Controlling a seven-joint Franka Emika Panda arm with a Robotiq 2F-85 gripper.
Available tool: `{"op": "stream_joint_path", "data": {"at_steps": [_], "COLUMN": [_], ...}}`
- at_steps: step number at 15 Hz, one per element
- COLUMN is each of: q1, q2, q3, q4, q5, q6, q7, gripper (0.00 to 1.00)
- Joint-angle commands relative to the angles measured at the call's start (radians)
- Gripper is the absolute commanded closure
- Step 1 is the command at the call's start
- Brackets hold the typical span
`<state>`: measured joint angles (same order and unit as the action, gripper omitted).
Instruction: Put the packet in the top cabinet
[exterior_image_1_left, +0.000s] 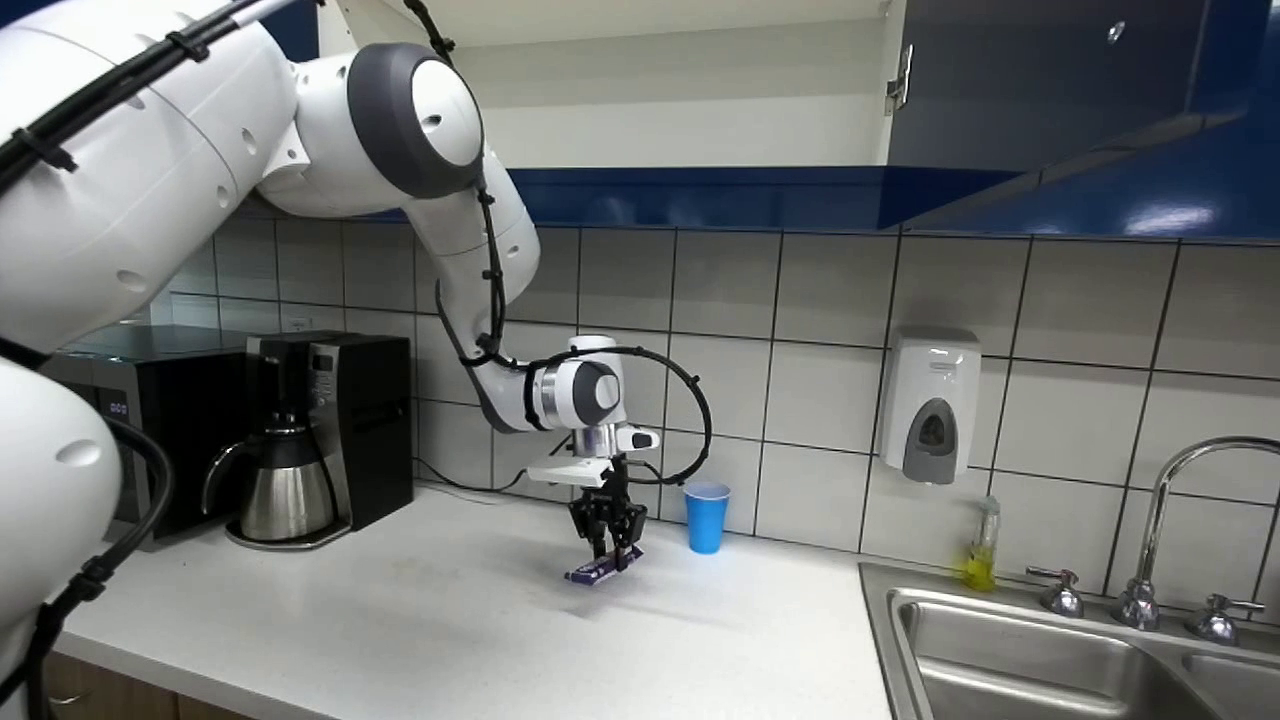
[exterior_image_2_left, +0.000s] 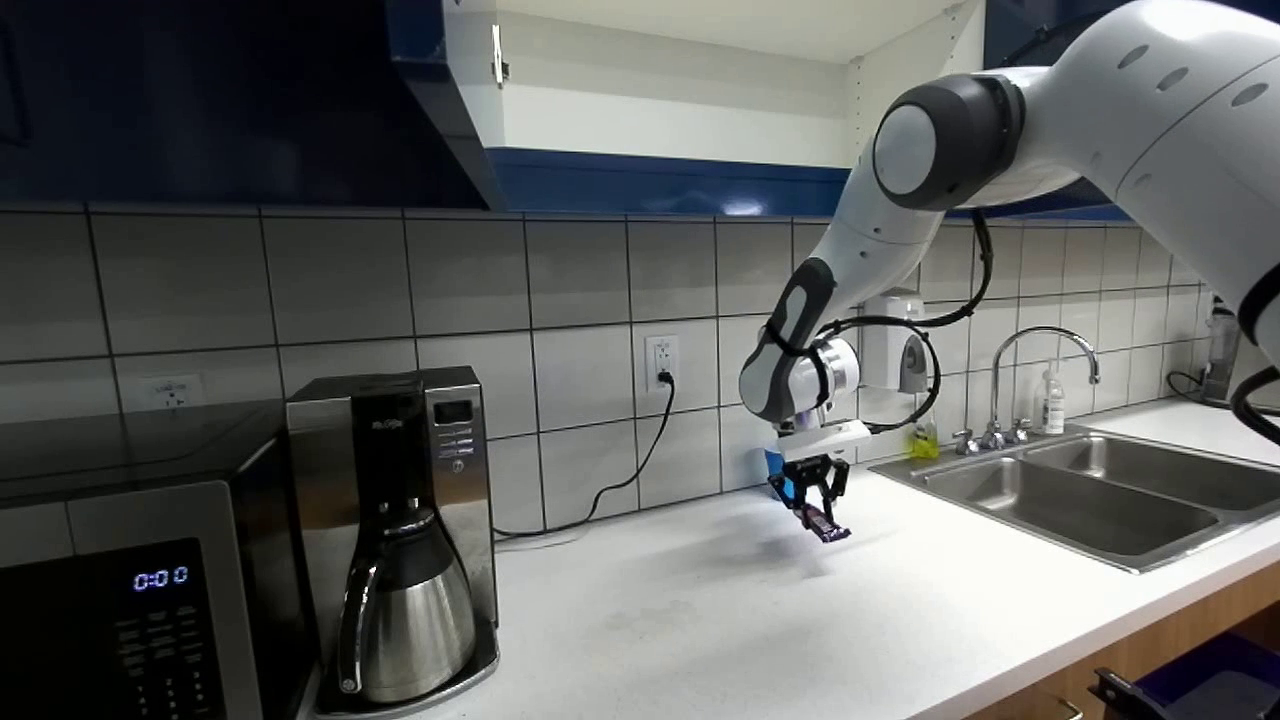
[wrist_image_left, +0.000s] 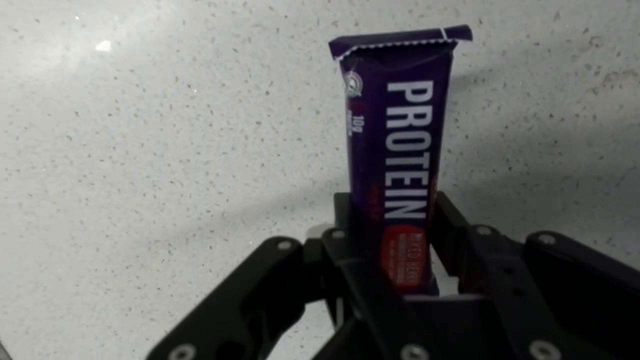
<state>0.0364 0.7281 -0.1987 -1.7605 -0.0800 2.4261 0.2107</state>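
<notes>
We see the dark purple packet (wrist_image_left: 395, 145), marked PROTEIN, pinched between the black fingers (wrist_image_left: 452, 242) of the gripper (wrist_image_left: 392, 215). They are parted only by the packet's width and press on both long edges nearer one end, so most of it sticks out beyond them. We have it over the white counter (exterior_image_1_left: 430, 620), and it seems to hang just above, though the shadow makes that gap hard to judge. A blue cup (exterior_image_1_left: 707, 522) stands upright near the gripper, by the tiled wall (exterior_image_1_left: 825, 400). Overhead, the top cabinet (exterior_image_1_left: 720, 198) has a door (exterior_image_1_left: 1040, 90) swung open, and in both exterior views the white arm (exterior_image_1_left: 470, 230) covers part of its opening. Farther out we find the coffee maker (exterior_image_1_left: 378, 430) beside the microwave (exterior_image_2_left: 242, 560), and, toward the other end, the soap dispenser (exterior_image_1_left: 930, 390), a bottle (exterior_image_1_left: 981, 565) of yellow liquid, and the steel sink (exterior_image_1_left: 890, 640) with its tap (exterior_image_1_left: 1157, 520).
</notes>
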Motion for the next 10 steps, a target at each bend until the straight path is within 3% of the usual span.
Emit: {"op": "stream_joint_path", "data": {"at_steps": [1, 10], "q1": [-0.008, -0.037], "q2": [-0.079, -0.152], "q3": [0.014, 0.074], "q4": [-0.056, -0.132], "q5": [-0.051, -0.081], "q6": [-0.065, -0.046], "q7": [-0.057, -0.244], "gripper": [0.84, 0.84]}}
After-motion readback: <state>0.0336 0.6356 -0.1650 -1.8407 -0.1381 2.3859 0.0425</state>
